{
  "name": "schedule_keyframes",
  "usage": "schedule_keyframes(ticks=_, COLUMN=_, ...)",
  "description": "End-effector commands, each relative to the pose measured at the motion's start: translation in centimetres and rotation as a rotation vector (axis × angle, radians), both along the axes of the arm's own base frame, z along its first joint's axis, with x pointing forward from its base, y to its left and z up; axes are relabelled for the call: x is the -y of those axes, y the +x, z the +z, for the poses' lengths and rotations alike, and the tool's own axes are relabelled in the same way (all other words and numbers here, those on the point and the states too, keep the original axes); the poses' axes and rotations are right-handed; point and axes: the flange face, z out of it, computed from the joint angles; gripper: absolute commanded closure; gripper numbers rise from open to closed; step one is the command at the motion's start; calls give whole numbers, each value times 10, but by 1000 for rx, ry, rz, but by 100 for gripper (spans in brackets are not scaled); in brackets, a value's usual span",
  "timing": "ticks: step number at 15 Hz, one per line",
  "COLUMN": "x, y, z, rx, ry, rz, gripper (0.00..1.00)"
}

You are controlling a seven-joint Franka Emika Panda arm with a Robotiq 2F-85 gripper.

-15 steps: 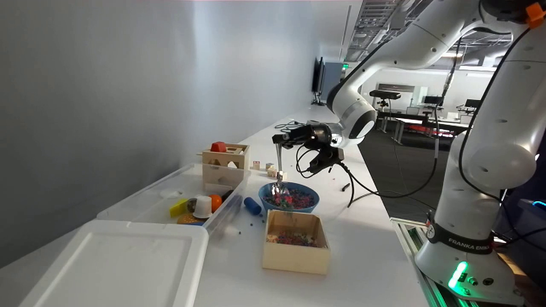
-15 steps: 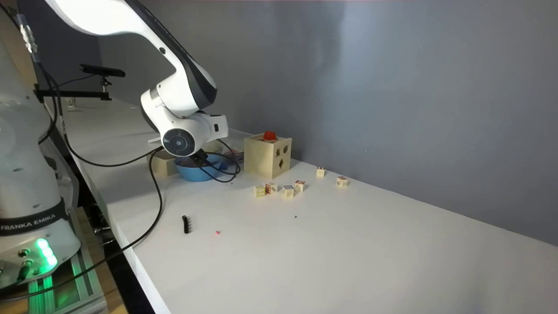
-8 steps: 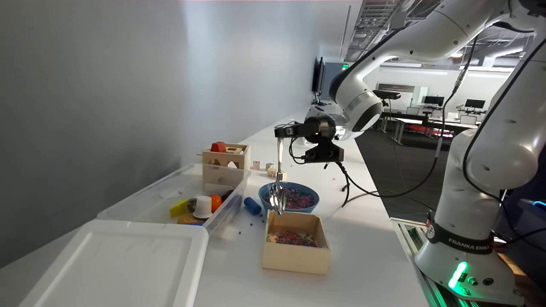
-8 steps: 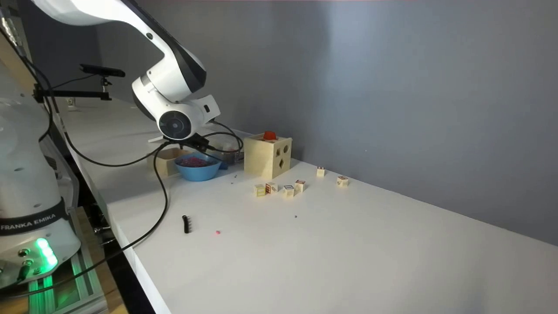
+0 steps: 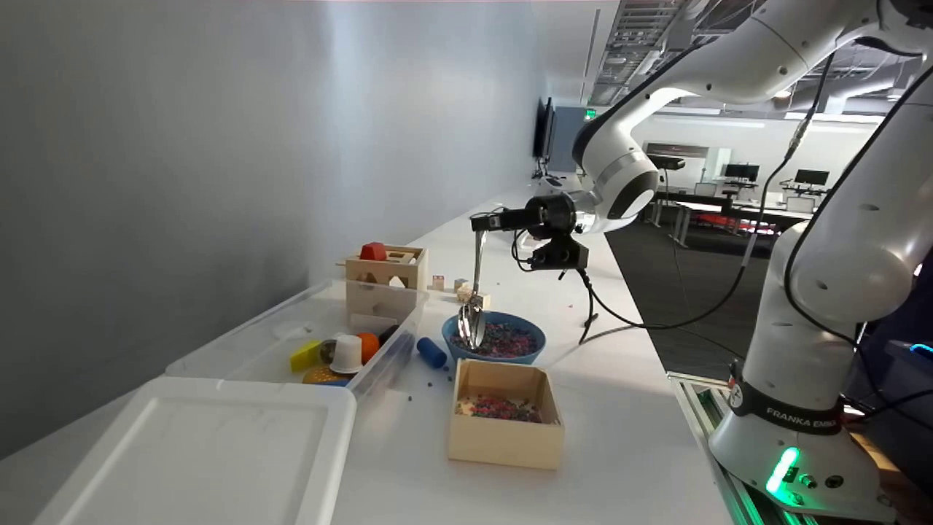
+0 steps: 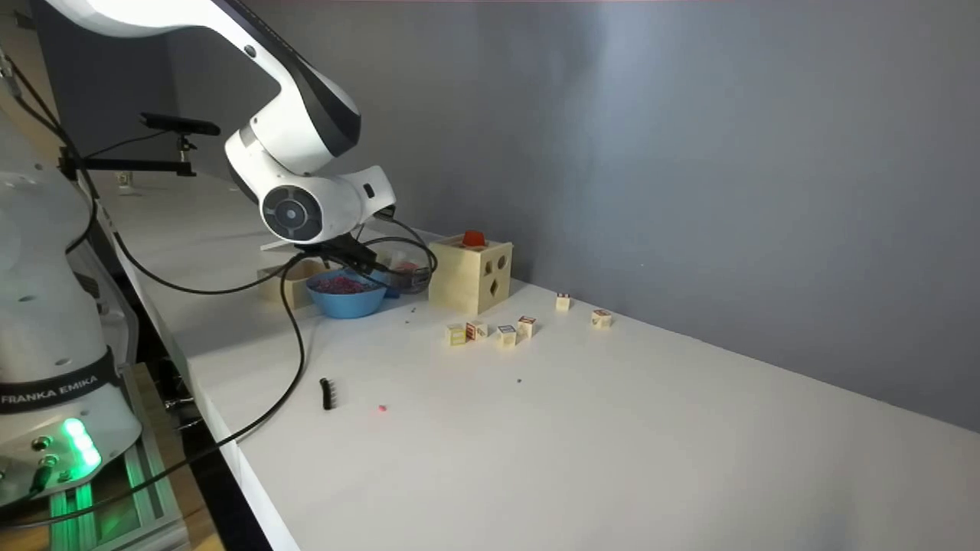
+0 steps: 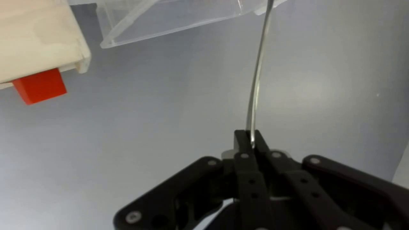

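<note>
While in grip, utensil below hand.

We see a blue bowl speckled inside with red, pink and dark pieces — near it a silvery utensil and our black gripper, beside it a pale tan box and a blue cylinder.

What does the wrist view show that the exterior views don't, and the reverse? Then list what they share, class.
Only the wrist view: the two fingers seen side by side, pinching the end of the metal tongs.

Only the exterior views: in both, the blue bowl, the open wooden box and the alphabet blocks; in an exterior view, the tongs' heads.

Shared by all: the wooden shape sorter with its red block, the clear plastic bin and the gray wall.
</note>
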Motion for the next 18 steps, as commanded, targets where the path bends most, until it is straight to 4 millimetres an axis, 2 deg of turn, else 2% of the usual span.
schedule_keyframes(ticks=1, x=23, y=-8, z=7, rx=1, ry=-14, rz=-79, gripper=99)
schedule_keyframes(ticks=3, x=28, y=-16, z=3, rx=-26, ry=-28, rz=-106, gripper=99)
schedule_keyframes(ticks=9, x=40, y=-15, z=-19, rx=-160, ry=-151, rz=-175, gripper=99)
schedule_keyframes(ticks=18, x=33, y=-13, z=-54, rx=-329, ry=-10, rz=-202, gripper=99)
